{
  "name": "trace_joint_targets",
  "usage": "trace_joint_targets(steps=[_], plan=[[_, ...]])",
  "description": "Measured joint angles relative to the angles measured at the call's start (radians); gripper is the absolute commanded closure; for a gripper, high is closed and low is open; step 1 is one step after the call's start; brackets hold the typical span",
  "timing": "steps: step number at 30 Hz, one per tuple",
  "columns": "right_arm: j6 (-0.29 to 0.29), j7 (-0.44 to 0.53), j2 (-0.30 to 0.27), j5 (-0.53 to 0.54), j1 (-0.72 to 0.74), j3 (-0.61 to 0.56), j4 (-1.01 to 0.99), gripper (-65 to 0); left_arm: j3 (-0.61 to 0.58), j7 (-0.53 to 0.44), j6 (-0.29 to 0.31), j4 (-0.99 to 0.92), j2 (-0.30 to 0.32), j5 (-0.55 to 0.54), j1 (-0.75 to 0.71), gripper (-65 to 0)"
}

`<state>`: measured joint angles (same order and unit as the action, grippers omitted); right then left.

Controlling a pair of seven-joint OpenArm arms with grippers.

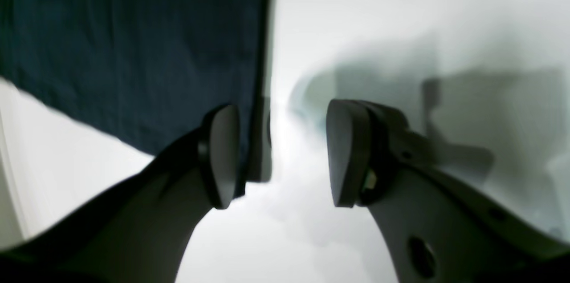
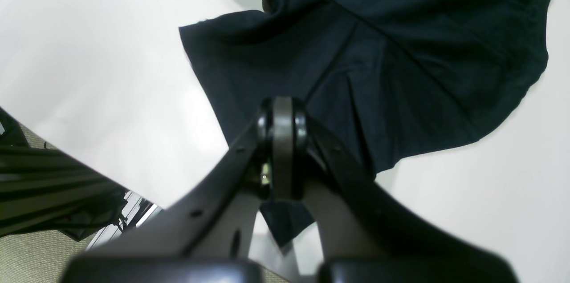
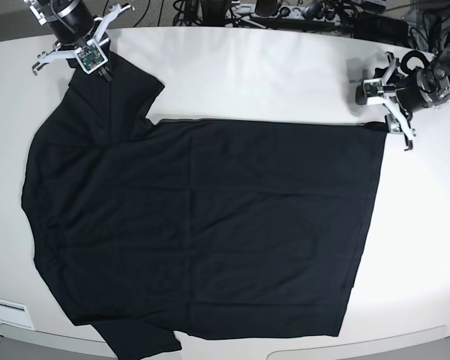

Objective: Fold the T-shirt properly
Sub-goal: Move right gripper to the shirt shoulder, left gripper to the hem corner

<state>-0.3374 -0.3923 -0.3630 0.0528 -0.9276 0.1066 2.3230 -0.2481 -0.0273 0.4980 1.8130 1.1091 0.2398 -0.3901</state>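
On the white tabletop (image 3: 427, 247), a black T-shirt (image 3: 232, 225) lies spread, its far-right corner beneath the robot's left gripper (image 1: 285, 154), jaws apart, apparently to take that edge, while the right gripper (image 2: 282, 149), fingertips together, hovers over a sleeve.

Shows plain, unpatterned black all over the T-shirt (image 3: 210, 240), with a bluish-green cast in both wrist views. Turns white on the desk (image 3: 427, 225), greyed by soft shadow around the left end effector (image 1: 277, 154). Runs black on that end effector and on the right end effector (image 2: 282, 107), likewise. Looks speckled brown on the floor (image 2: 26, 258).
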Motion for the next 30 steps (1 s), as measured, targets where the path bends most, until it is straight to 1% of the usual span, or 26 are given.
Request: trace_joint_targets(steps=[2,6,10,14,18,21,23,28,30], plan=[[0.000,0.000,0.000,0.000,0.000,0.000,0.000,0.0,-0.084,-0.012,0.001,-0.002,0.034,0.033,0.053,-32.9],[-0.002,0.000,0.000,0.000,0.000,0.000,0.000,0.0,-0.240,-0.053,-0.024,-0.044,0.072,0.060,0.172,-32.9],[-0.001,-0.010,0.000,0.000,0.000,0.000,0.000,0.0,-0.357,-0.064,-0.044,-0.079,0.108,0.091,0.263,-32.9],[0.000,-0.011,0.000,0.000,0.000,0.000,0.000,0.0,-0.414,-0.057,-0.047,-0.101,0.156,0.110,0.311,-32.9],[-0.001,-0.011,0.000,0.000,0.000,0.000,0.000,0.0,-0.419,-0.055,-0.046,-0.124,0.185,0.117,0.315,-32.9],[0.000,-0.011,0.000,0.000,0.000,0.000,0.000,0.0,-0.419,-0.101,-0.050,-0.148,0.182,0.129,0.319,-32.9],[0.000,-0.011,0.000,0.000,0.000,0.000,0.000,0.0,-0.418,-0.126,-0.057,-0.160,0.167,0.164,0.319,-32.9],[-0.001,-0.010,0.000,0.000,0.000,0.000,0.000,0.0,-0.414,-0.130,-0.092,-0.215,0.069,0.171,0.358,-32.9],[-0.011,-0.011,0.000,0.000,0.000,0.000,0.000,0.0,-0.426,-0.131,-0.103,-0.232,0.043,0.169,0.385,-32.9]])
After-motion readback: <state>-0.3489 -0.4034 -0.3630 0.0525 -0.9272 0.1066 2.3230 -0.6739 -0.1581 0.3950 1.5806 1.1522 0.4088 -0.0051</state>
